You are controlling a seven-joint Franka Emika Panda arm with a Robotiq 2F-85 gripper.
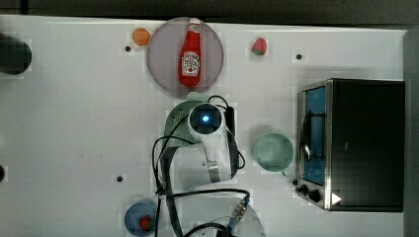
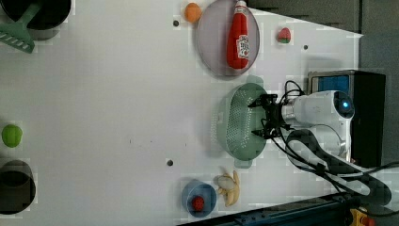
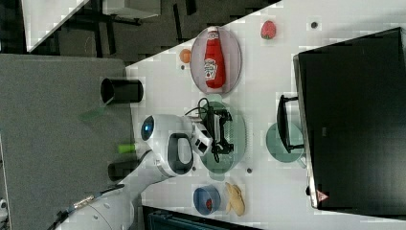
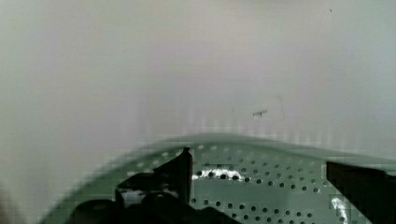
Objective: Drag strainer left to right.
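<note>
The strainer [image 2: 237, 117] is a pale mint-green oblong colander with many small holes, lying on the white table just below the grey plate in the left view. In the top view the arm covers most of the strainer [image 1: 174, 123]. My gripper [image 2: 260, 117] is open, its black fingers spread over the strainer's bowl near the rim on the left view's right. The right view shows the gripper [image 3: 225, 129] reaching into the strainer [image 3: 235, 139]. In the wrist view the perforated strainer [image 4: 280, 161] lies under the gripper [image 4: 261, 191], with nothing between the fingers.
A ketchup bottle [image 1: 190, 54] lies on a grey plate [image 1: 160, 54] beside the strainer. A teal cup [image 1: 272, 151] and a black toaster oven [image 1: 360, 143] stand toward the top view's right. A blue bowl [image 2: 198, 197] and a banana [image 2: 229, 188] lie near the table edge.
</note>
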